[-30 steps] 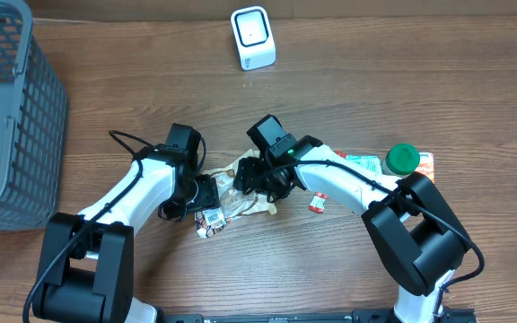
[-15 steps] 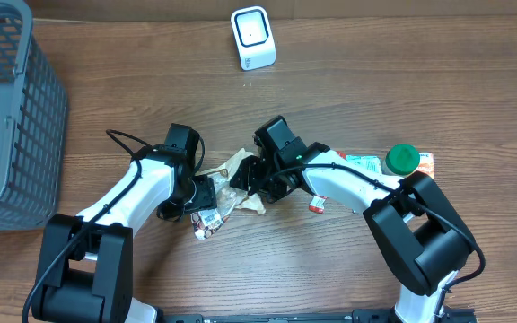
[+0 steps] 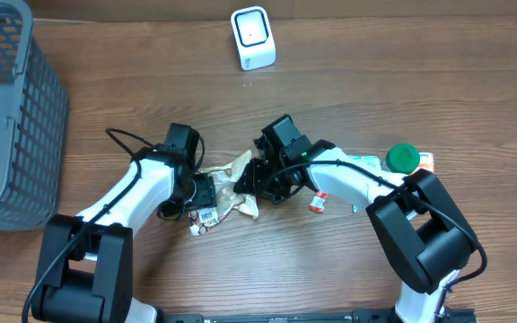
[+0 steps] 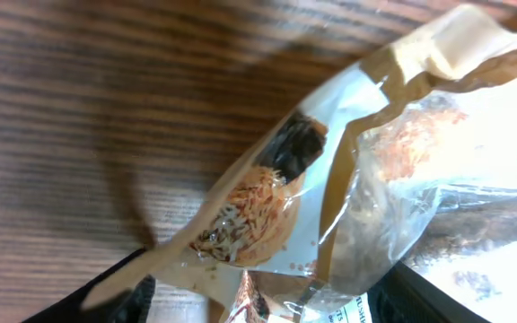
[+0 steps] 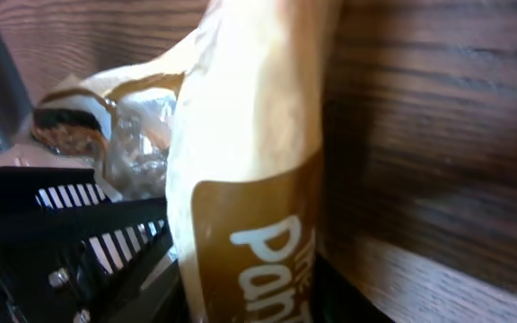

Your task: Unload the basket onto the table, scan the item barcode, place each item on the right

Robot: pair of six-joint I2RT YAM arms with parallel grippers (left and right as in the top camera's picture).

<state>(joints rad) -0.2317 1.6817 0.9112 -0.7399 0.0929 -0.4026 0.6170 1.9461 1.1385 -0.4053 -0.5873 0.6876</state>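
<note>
So basically both arms meet mid-table over the snack bag (image 3: 232, 184), a crinkly clear-and-tan packet stretched between them, well short of the white scanner (image 3: 252, 38) at the far edge of the table (image 3: 375, 72). The right hand (image 3: 257, 179) is opening around the tan printed end: its wrist view shows the bag running straight down between the fingers. The left hand (image 3: 203, 196) has the clear end sitting between widely spread fingers, but honestly I cannot tell if it's actually pinching or just straddling it. A white barcode label (image 3: 206, 218) pokes out at the near-left end of the bag, facing up-ish, and my guess is that's why it's being handled from two sides: a floppy packet needs pulling flat so the label reads cleanly. The task isn't far along, since the label is nowhere near the scanner yet. The next move probably means lifting and turning that label toward the scanner window without the film crumpling over it. The green-capped bottle (image 3: 402, 159) and the grey basket (image 3: 7, 117) sit off to the sides, out of the way.
</note>
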